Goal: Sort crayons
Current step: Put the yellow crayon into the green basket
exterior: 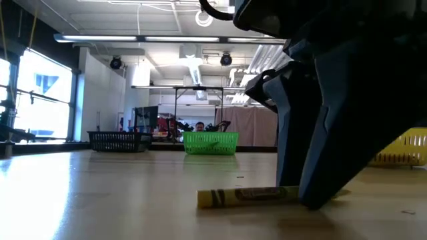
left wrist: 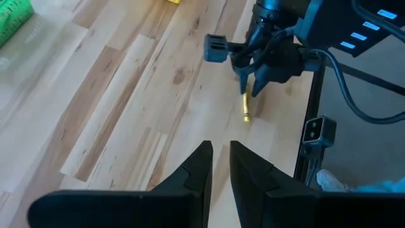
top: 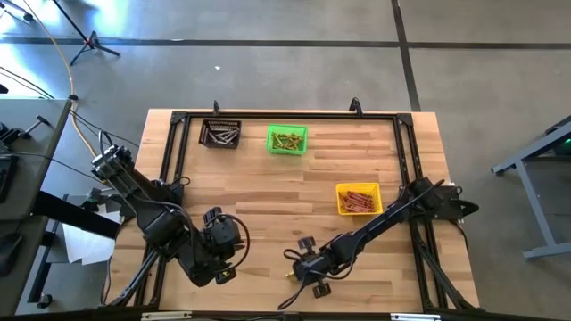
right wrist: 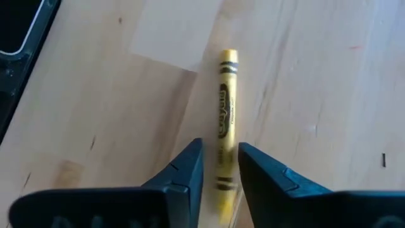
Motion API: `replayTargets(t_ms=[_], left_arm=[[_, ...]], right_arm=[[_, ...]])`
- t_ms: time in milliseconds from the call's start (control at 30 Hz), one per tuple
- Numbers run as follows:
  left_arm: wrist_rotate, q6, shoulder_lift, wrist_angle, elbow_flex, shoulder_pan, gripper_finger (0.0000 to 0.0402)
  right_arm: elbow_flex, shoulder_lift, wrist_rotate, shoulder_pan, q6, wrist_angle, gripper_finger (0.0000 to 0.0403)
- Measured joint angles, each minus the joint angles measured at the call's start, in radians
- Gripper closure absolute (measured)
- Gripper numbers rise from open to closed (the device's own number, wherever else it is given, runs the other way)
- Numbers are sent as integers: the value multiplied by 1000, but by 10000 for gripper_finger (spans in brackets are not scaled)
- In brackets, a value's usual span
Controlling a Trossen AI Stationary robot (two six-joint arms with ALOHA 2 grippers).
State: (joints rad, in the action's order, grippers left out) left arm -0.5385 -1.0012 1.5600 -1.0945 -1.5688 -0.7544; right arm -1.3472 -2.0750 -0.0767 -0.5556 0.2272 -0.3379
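Observation:
A single yellow crayon lies flat on the wooden table near its front edge, and shows in the low view as the crayon. My right gripper points steeply down over it, open. Its two fingers stand on either side of the end of the crayon nearest the wrist camera, and the tips reach down to the tabletop. My left gripper hangs above the table to the left of this. It is open by a narrow gap, has nothing between its fingers, and faces the right gripper. My right gripper straddles the crayon's end from above, with the crayon running between the fingers. The crayon rests on the table. I cannot tell whether either finger touches its side.
A black bin with greyish crayons and a green bin stand at the far edge. A yellow bin with reddish crayons stands at the right, near the right arm. A black frame borders the table.

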Motion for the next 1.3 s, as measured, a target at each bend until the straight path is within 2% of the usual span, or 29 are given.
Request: replayTargets(t_ms=[167,367,500,733,967,1133,1300], left_arm=[[-5,0,0,-3,0,0,357],[-15,1,0,-7,0,0,357],[-16,26,0,-8,0,-1,357],[-36,117,0,-18,0,-14,357],[-137,84,0,-136,-1,-33,357],[-182,65,0,-182,-1,-34,357],[-187,105,0,-237,-1,-34,357]], right_arm=[[-5,-28,-3,-9,0,-29,335],[-6,-44,-3,-11,87,-49,389],[-9,-29,-3,-4,157,-52,389],[-40,30,-3,49,105,-137,395],[-46,131,-10,218,10,-308,386],[-48,182,-9,406,-124,-325,384],[-58,216,28,629,-164,-286,383]])
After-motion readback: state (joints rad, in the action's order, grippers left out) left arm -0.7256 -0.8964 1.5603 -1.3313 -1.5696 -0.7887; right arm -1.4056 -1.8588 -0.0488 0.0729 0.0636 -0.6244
